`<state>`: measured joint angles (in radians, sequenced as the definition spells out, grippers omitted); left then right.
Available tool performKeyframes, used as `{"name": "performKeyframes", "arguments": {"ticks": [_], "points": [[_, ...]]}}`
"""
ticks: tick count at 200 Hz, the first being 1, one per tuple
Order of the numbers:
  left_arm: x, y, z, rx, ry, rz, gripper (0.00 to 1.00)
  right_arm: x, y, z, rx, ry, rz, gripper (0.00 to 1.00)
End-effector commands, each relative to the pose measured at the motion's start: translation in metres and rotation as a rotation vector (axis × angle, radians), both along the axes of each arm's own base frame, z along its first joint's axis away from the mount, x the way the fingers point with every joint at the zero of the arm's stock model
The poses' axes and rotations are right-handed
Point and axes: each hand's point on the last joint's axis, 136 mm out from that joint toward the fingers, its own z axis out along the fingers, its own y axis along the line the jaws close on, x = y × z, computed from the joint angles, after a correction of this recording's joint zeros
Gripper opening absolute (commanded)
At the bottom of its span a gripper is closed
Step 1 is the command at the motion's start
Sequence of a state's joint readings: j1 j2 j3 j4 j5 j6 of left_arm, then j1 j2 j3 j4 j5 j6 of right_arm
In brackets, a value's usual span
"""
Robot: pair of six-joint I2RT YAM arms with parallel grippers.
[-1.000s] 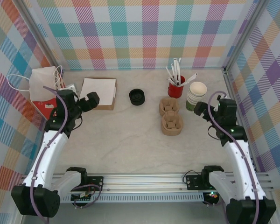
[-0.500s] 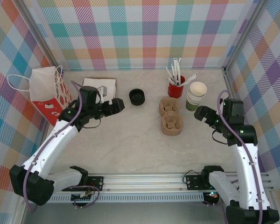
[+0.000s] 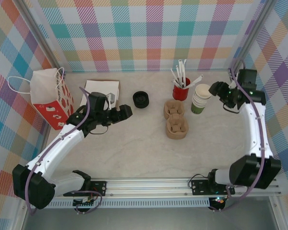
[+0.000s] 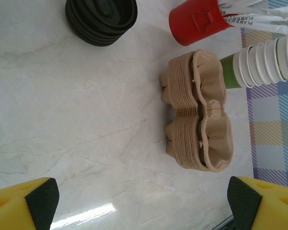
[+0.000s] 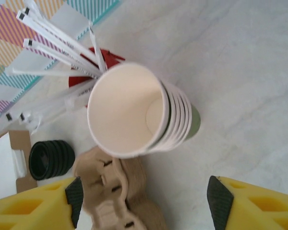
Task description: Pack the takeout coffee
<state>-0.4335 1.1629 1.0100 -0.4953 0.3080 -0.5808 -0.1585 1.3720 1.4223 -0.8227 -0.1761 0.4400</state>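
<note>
The table (image 4: 62, 120) is smooth and stone-look with a faint sheen. The cup carriers (image 4: 197, 110) are matt, rough brown pulp; beside them the lids (image 4: 101, 19) are shiny black plastic, the stacked cups (image 5: 129, 110) matt paper. The left gripper (image 4: 143, 199) is yellow plastic with matt black pads (image 4: 41, 199).

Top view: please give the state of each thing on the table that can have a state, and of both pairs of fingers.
cup stack: upright, nested, no lid, top cup empty
black lids: stacked on the table, on no cup
cup carriers: stacked, holes empty
red cup: upright, full of straws
paper bag: standing upright
left fingers: open, holding nothing
right fingers: open, holding nothing
</note>
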Motion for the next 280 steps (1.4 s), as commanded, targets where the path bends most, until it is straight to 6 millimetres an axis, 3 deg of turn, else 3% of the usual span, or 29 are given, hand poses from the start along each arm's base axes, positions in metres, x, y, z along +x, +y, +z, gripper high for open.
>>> {"name": "performKeyframes", "arguments": {"ticks": [1,56,124,157,189,244,280], "points": [[-0.003,0.002,-0.001,0.011,-0.008,0.005,0.93,0.018,-0.008,0.000,-0.020,0.011,-0.008,0.65],[-0.001,0.004,-0.006,0.036,-0.005,0.013,0.94,0.045,-0.011,-0.026,-0.022,0.113,0.035,0.49],[0.001,0.005,-0.014,0.050,0.014,0.021,0.95,0.054,-0.005,-0.054,0.014,0.202,0.079,0.35],[0.002,0.006,-0.016,0.055,0.022,0.026,0.95,0.054,-0.003,-0.059,0.008,0.228,0.106,0.22],[0.003,0.006,-0.016,0.057,0.025,0.027,0.95,0.052,-0.004,-0.055,-0.011,0.226,0.120,0.14],[0.003,0.005,-0.017,0.057,0.029,0.028,0.95,0.045,-0.008,-0.037,-0.079,0.215,0.149,0.10],[0.003,0.007,-0.013,0.069,0.022,0.031,0.95,0.035,-0.012,-0.008,-0.143,0.173,0.162,0.09]]}}
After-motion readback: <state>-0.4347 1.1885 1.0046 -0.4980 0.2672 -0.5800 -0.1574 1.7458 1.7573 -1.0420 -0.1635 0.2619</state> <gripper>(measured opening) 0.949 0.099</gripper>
